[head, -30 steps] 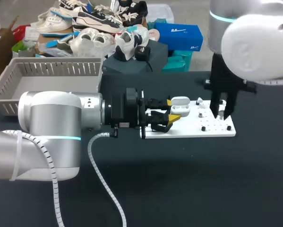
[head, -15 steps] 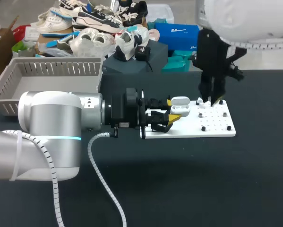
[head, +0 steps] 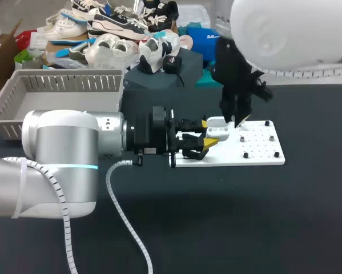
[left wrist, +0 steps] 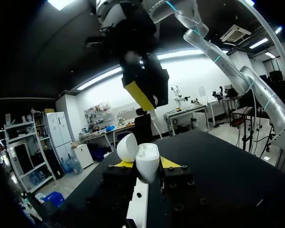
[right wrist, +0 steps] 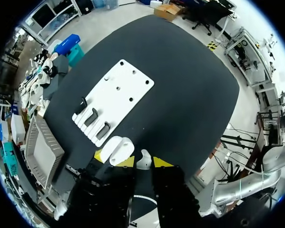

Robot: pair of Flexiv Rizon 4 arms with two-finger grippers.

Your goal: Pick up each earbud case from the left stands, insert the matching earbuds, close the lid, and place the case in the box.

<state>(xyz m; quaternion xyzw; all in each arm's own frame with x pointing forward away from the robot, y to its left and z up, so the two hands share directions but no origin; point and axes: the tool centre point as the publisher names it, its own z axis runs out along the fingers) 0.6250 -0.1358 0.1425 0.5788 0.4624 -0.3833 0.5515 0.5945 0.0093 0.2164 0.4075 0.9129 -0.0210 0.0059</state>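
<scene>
Your left end effector (head: 206,135) is clamped on the open earbud case (head: 217,127) at the white board's (head: 256,154) left end, lid up, likely to steady it for loading. Your right end effector (right wrist: 142,164) pinches an earbud (right wrist: 143,159) just above that end, apparently lining up the insert.

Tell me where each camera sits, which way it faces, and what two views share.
Head view: above and behind the robot, looking down on the table; both arms show, left gripper shut on the open earbud case.
Left wrist view: on the left wrist, looking level across the table; its yellow tips flank the case.
Right wrist view: on the right wrist, looking down on the white board and basket; the right gripper holds an earbud.
Shared: the open case shows in all three.
</scene>
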